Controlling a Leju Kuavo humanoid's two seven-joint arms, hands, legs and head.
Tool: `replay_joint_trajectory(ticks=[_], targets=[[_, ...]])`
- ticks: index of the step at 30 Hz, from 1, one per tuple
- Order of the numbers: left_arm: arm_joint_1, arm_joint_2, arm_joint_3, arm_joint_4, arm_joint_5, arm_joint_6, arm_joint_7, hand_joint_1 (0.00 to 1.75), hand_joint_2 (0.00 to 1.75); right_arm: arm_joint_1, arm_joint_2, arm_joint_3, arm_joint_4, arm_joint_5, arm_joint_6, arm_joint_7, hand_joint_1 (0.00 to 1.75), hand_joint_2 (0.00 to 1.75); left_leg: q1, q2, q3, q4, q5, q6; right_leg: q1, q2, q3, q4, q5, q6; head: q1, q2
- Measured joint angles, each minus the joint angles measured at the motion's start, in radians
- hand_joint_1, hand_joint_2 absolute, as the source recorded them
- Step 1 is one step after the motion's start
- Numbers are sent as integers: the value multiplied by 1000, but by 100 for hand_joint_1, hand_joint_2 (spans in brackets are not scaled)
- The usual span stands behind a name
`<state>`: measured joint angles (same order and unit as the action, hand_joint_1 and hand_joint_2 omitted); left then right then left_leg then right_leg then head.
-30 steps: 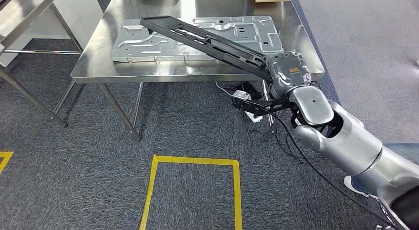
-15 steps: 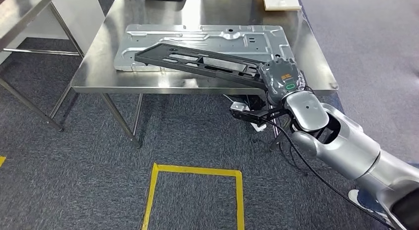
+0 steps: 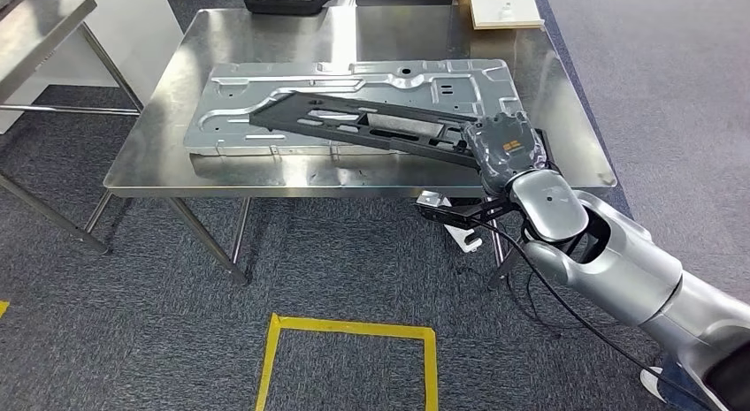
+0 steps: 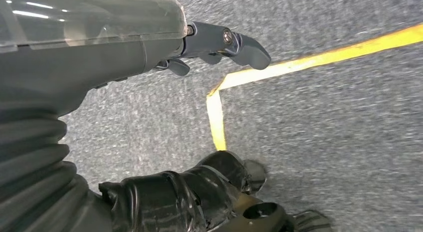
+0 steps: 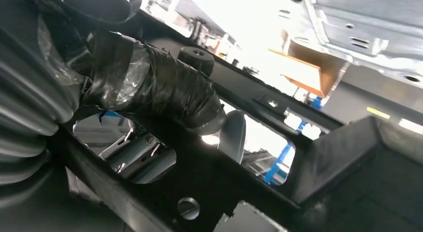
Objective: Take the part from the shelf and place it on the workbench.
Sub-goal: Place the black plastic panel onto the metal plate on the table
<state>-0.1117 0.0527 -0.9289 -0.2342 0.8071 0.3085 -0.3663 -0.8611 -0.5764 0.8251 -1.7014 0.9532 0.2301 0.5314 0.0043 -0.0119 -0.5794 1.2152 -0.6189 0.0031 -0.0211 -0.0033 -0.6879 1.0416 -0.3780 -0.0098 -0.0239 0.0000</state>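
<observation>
From my head, left to right: one steel workbench [image 3: 159,168] fills the upper middle of the frame, carrying one silver panel [image 3: 265,97], and over that panel lies one long black part [image 3: 354,128], running from upper left down to my right hand [image 3: 506,146] at centre right. My right arm reaches up from the lower right corner, the hand gripping the part's near end above the bench edge. One yellow floor outline [image 3: 345,340] sits at bottom centre. My right wrist shows fingers [image 5: 159,90] wrapped through the part's openings. My left wrist shows my left hand [image 4: 149,52] over carpet, fingers apart, holding nothing.
</observation>
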Motion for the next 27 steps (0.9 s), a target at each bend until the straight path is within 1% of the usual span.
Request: replay_joint_trajectory(ticks=[1, 2, 3, 4, 5, 6, 7, 8, 10, 11, 12, 13, 14, 15, 16, 17, 18, 19, 20, 21, 22, 23, 25, 27], targets=[[-1, 0, 0, 0, 0, 0, 0, 0, 175, 0, 0, 0, 0, 0, 0, 0, 175, 175, 1, 1, -33, 42, -27, -3, 1, 0, 4, 0, -5, -3, 0, 0], [0, 0, 0, 0, 0, 0, 1, 0, 175, 1, 0, 0, 0, 1, 1, 1, 175, 175, 1, 1, -59, 64, -41, -6, 2, 1, 8, 0, -10, -3, 0, 0], [1, 0, 0, 0, 0, 0, 1, 0, 175, 2, 0, 0, 0, 1, 2, 1, 175, 175, 1, 2, -72, 58, -31, -7, 3, 3, 13, 1, -15, -4, 0, 0], [2, 0, 0, 0, 0, 0, 2, 0, 175, 3, 0, 1, 0, 2, 3, 0, 175, 175, 2, 2, -69, 20, 3, -6, 3, 4, 19, 1, -20, -2, 0, 0], [3, 0, 0, 0, -1, 0, 2, 0, 175, 3, 0, 1, 0, 4, 5, 0, 175, 175, 2, 3, -56, -42, 56, -4, 4, 5, 26, 2, -25, 0, 0, 0], [3, 0, 0, 0, -1, 0, 3, 0, 175, 3, 0, 1, 0, 7, 8, 0, 175, 175, 1, 4, -43, -101, 99, 0, 4, 5, 32, 2, -28, 3, 0, 0], [2, 0, 0, 0, -1, 1, 3, 0, 175, 3, 0, 2, 0, 9, 10, 0, 175, 175, -3, 5, -33, -146, 121, 6, 4, 5, 34, 1, -30, 6, 0, 0], [1, 0, 0, 0, -1, 2, 5, 0, 175, 3, 0, 2, 1, 12, 13, 0, 175, 175, -6, 5, -27, -171, 134, 13, 4, 4, 35, 1, -31, 11, 1, 0], [1, 0, 0, 0, -1, 5, 10, 0, 175, 6, 1, 2, 1, 16, 17, 2, 175, 175, -11, 5, -26, -177, 136, 26, 5, 3, 37, -2, -32, 23, 1, 0], [1, 0, 0, 0, -1, 6, 12, 0, 175, 8, 1, 2, 2, 17, 20, 2, 175, 175, -8, 5, -21, -182, 150, 32, 6, 2, 38, -2, -34, 29, 1, 0], [2, 0, 0, 0, -1, 7, 14, 0, 175, 11, 2, 2, 2, 17, 24, 2, 175, 175, -6, 5, -18, -188, 156, 37, 7, 2, 35, 6, -41, 34, 2, 0], [2, -1, 0, 0, -1, 8, 15, 0, 175, 13, 1, 2, 4, 18, 27, 2, 175, 175, -3, 5, -14, -194, 162, 42, 7, 3, 24, 30, -58, 38, 5, 0], [1, -1, 0, 0, 0, 9, 17, 0, 175, 15, 1, 2, 6, 18, 29, 2, 175, 175, -2, 5, -11, -198, 166, 46, 7, 3, 3, 76, -84, 40, 7, 0], [0, -1, 0, 0, 0, 10, 18, 0, 175, 20, 1, 3, 9, 18, 31, 3, 175, 175, -2, 5, -10, -200, 167, 49, 6, 4, -25, 138, -115, 42, 9, 0], [0, -1, 0, 0, 0, 11, 19, 0, 175, 26, 1, 3, 11, 18, 31, 4, 175, 175, -3, 5, -10, -199, 166, 51, 5, 4, -56, 201, -140, 44, 10, 0], [0, 0, 0, 0, 0, 12, 19, 0, 175, 33, 1, 3, 13, 18, 31, 5, 175, 175, -3, 5, -11, -197, 164, 53, 4, 4, -77, 245, -151, 45, 11, 0], [1, 0, 0, 0, 0, 13, 20, 0, 175, 39, 1, 3, 16, 18, 31, 6, 175, 175, -4, 4, -10, -195, 161, 53, 3, 4, -84, 257, -144, 46, 11, 0], [1, 0, 0, 0, 0, 12, 20, 0, 175, 44, 0, 3, 18, 18, 31, 7, 175, 175, -4, 4, -10, -191, 158, 53, 2, 3, -72, 231, -123, 46, 11, 0], [1, 0, 0, 0, 0, 12, 20, 0, 175, 46, 0, 2, 20, 18, 31, 8, 175, 175, -3, 4, -10, -187, 155, 51, 1, 3, -43, 173, -92, 46, 11, 0], [1, 0, 0, 0, 0, 12, 20, 0, 175, 47, 0, 3, 22, 18, 31, 10, 175, 175, -4, 3, -10, -183, 151, 48, 0, 2, -11, 108, -68, 44, 11, 0], [1, 0, 0, 0, 0, 12, 21, 0, 175, 47, -1, 2, 24, 18, 31, 11, 175, 175, -6, 3, -11, -179, 146, 44, 2, 3, 17, 54, -53, 42, 10, 0], [0, 0, 0, 0, 0, 12, 21, 0, 175, 48, -1, 2, 25, 18, 31, 12, 175, 175, -7, 2, -12, -176, 143, 39, 3, 3, 35, 19, -47, 39, 10, 0], [0, 0, 0, 0, 0, 12, 23, 0, 175, 52, -2, 2, 28, 18, 31, 15, 175, 175, -10, 2, -12, -176, 139, 30, 7, 4, 44, 5, -51, 30, 9, 0], [0, 0, 0, 0, 0, 12, 25, 0, 175, 55, -4, 2, 30, 18, 31, 16, 175, 175, -8, 3, -14, -169, 130, 19, 4, 5, 49, -1, -50, 18, 9, 0]])
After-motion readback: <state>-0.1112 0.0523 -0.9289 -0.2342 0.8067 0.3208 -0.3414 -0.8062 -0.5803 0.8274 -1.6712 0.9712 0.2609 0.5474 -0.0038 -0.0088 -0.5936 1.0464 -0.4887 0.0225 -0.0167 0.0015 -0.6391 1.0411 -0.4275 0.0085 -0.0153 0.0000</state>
